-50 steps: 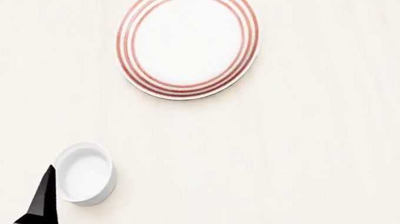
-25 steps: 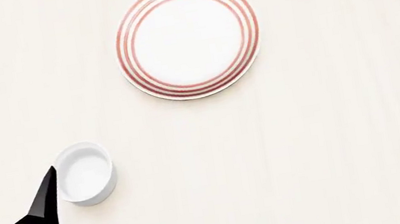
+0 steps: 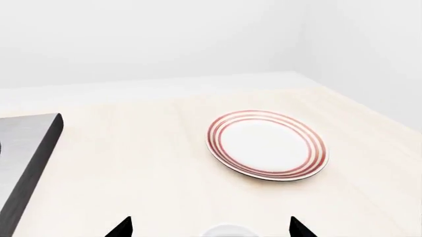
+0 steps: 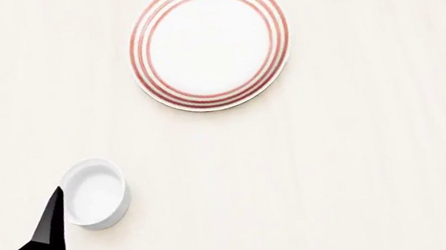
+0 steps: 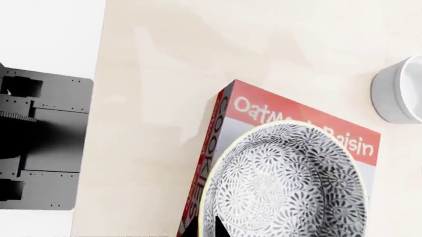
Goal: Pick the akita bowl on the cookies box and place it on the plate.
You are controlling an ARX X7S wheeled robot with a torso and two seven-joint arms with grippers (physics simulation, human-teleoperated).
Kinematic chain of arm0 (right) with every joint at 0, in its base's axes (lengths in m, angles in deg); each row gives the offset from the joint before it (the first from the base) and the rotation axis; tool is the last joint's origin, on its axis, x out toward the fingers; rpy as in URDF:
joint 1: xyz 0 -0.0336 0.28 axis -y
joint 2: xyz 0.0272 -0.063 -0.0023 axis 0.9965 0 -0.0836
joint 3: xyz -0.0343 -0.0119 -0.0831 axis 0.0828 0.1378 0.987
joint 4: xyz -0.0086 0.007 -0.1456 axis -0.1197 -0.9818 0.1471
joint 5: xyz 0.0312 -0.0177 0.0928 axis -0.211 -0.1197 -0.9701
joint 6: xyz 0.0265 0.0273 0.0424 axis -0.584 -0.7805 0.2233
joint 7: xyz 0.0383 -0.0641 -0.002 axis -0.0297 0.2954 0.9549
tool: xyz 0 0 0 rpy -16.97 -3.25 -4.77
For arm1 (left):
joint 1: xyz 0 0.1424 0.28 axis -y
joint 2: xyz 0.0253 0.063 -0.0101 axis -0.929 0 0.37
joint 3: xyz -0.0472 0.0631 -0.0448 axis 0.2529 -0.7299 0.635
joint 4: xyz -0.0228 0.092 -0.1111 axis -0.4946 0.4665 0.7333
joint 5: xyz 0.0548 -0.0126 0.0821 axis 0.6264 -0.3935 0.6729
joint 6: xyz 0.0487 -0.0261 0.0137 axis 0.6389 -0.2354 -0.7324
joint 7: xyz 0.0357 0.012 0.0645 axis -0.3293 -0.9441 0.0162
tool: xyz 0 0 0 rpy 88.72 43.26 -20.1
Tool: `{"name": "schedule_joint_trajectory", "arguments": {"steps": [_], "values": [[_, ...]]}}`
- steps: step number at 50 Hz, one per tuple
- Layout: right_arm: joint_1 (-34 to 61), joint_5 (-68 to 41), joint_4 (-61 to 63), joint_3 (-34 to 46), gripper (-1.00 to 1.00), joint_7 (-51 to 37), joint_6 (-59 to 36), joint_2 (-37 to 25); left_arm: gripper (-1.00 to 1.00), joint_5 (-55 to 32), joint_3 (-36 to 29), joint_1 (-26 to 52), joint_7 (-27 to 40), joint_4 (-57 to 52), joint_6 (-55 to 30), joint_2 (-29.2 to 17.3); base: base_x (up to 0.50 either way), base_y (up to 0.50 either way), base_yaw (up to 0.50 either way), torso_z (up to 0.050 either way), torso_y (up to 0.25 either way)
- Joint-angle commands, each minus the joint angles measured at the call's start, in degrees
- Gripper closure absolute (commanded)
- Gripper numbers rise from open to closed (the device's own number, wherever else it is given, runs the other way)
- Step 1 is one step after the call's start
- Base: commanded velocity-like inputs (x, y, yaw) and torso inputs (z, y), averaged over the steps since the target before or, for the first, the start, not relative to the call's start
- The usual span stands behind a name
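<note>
Gaping wide, the left gripper (image 4: 7, 207) has its two black jaws spread apart with nothing between them, low at the head view's left edge over the pale bench (image 4: 370, 162). One fingertip (image 4: 55, 193) overlaps the ramekin (image 4: 96, 192) in that view; whether it touches, can't tell. In the left wrist view the same two tips poke in at the frame's edge with a sliver of the ramekin's rim between them.

Right gripper: two dark pointed fingertips show close together in the right wrist view, one on each side of the rim of the akita bowl (image 5: 285, 183). Released or clenched, can't tell. This gripper does not show in the head view.

The akita bowl sits upright on the cookies box (image 5: 228, 133), covering most of the carton's top; "Oatmeal Raisin" lettering partly hidden behind the rim, "COOKIES" down the side. Only a corner of the box shows at the bottom of the head view, just below the ramekin. The ramekin stands on the bench near the box's corner, apart from it.

The plate (image 4: 209, 43), white with red rings, lies flat on the bench well apart from the box and ramekin, with nothing on it. A dark grey slab (image 3: 26, 163) lies at the bench's edge on the left.
</note>
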Motion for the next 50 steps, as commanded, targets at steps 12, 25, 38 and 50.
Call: {"name": "schedule_joint_trajectory", "arguments": {"steps": [12, 25, 38, 50], "values": [[6.34, 2.45, -0.75, -3.36, 1.0, 3.53, -5.28, -1.68, -1.0, 1.16, 1.45, -0.17, -1.5, 0.52, 0.38, 1.12, 0.0, 0.0, 0.0, 0.0, 0.0], [15.17, -0.25, -0.28, -6.9, 1.0, 6.75, -7.96, -5.26, -1.0, 0.95, 1.19, 0.05, -1.6, 0.68, 0.35, 1.04, 0.0, 0.0, 0.0, 0.0, 0.0], [22.15, -4.75, 0.24, -6.1, 1.0, 6.53, -7.84, -8.44, -1.0, 0.79, 1.23, 0.13, -1.44, 0.57, 0.39, 0.86, 0.0, 0.0, 0.0, 0.0, 0.0], [26.77, 19.37, 0.39, -9.42, 1.0, 32.22, -13.34, -16.52, -1.0, 1.12, 0.86, 0.04, -1.38, 0.47, 0.68, 0.78, 0.0, 0.0, 0.0, 0.0, 0.0]]}}
